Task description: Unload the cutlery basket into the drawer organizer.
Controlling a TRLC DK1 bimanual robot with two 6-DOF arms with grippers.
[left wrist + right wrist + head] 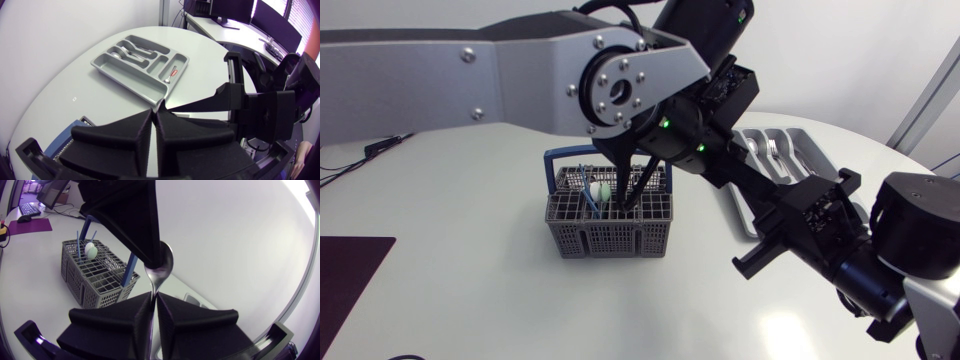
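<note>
Plainly, in the right wrist view the right hand (154,297) is closed on a shiny metal spoon (163,264). The handle runs down between the two black fingers and the bowl stands upright above them. The left hand (156,255) comes down from above as a black wedge whose tip covers one edge of the bowl. Beyond the spoon, and apart from it, a grey plastic grid cutlery basket (95,280) with a blue handle stands on the white worktop (30,290). It holds thin blue sticks (78,237) and a pale round piece (90,250). In the left wrist view the left hand's fingers are pressed together, with a sliver of bright metal pinched at their tips. One finger of the right hand points at those tips from the side. Ahead lies a grey moulded drawer organizer (125,82) with several metal spoons (122,50) in one compartment and a small red-handled piece (173,73) in another. A corner of the basket shows under the hand. In the head view the left arm (470,70) reaches past the middle and the right arm (910,230) angles up to meet it. They meet above the gap between the basket, near the worktop's middle, and the organizer, which they partly hide. The spoon itself cannot be made out here.
</note>
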